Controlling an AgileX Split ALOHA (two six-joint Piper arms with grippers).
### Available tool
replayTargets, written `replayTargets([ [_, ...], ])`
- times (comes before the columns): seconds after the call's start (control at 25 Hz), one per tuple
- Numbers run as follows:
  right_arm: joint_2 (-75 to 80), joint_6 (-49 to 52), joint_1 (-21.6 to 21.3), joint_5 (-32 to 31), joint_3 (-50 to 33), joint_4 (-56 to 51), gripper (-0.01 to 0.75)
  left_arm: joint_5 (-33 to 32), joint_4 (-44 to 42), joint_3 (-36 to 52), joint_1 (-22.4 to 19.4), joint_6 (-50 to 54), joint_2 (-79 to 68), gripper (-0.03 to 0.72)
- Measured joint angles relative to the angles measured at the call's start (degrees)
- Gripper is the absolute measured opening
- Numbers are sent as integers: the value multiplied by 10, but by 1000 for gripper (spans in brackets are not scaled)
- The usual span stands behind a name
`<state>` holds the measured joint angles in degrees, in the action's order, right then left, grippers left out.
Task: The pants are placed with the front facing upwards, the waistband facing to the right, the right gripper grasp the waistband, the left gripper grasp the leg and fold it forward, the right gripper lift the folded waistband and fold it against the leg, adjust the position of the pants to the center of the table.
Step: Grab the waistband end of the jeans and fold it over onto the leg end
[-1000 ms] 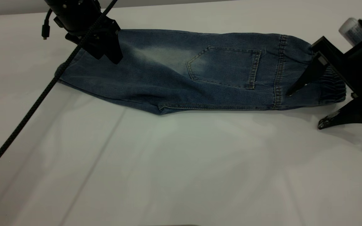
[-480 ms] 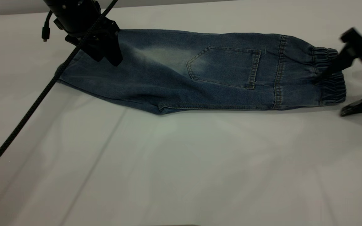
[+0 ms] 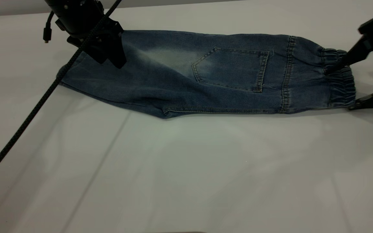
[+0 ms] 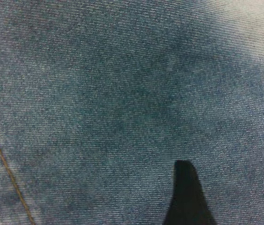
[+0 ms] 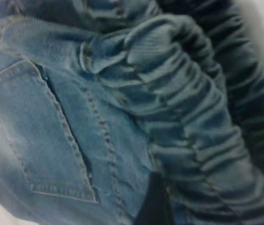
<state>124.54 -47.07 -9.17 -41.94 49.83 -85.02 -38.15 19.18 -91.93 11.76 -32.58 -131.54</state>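
Lying folded lengthwise across the far half of the white counter, the pants show faded blue denim and a square tan-stitched pocket. My right fingers are spread wide around the ruched waistband at the right end. My left fingers hover above the leg end.

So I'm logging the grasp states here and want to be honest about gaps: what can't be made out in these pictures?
- Left gripper, exterior view: its own body hides the fingertips over the pants leg; the left wrist view shows one finger.
- Right gripper, exterior view: cut off by the edge, with open fingers straddling the waistband.
- Right wrist view: blurred, contact unclear.
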Motion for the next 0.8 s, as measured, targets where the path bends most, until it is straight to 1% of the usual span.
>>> replayTargets([
  [0.12,5,-18,1,-1,0,-33,565,-7,1,0,0,1,0,420],
  [0.2,6,-23,1,0,0,-39,532,-11,3,0,0,1,0,420],
  [0.28,7,-27,1,8,0,-40,447,-13,4,0,0,1,0,420],
  [0.4,8,-39,1,8,0,-53,243,-13,7,0,4,0,-2,420],
  [0.44,8,-50,1,6,0,-66,162,-13,7,0,8,-1,-3,420],
  [0.48,8,-58,1,0,0,-79,108,-13,8,-1,13,-6,-6,420],
  [0.52,8,-71,1,-9,0,-94,71,-11,9,-1,19,-10,-10,420],
  [0.6,8,-95,1,-40,0,-127,50,-6,11,-1,36,-14,-19,420],
  [0.68,8,-116,1,-83,0,-160,48,8,13,-1,52,-15,-30,420],
  [0.8,8,-128,1,-146,6,-179,48,29,13,-4,76,-15,-46,420],
])
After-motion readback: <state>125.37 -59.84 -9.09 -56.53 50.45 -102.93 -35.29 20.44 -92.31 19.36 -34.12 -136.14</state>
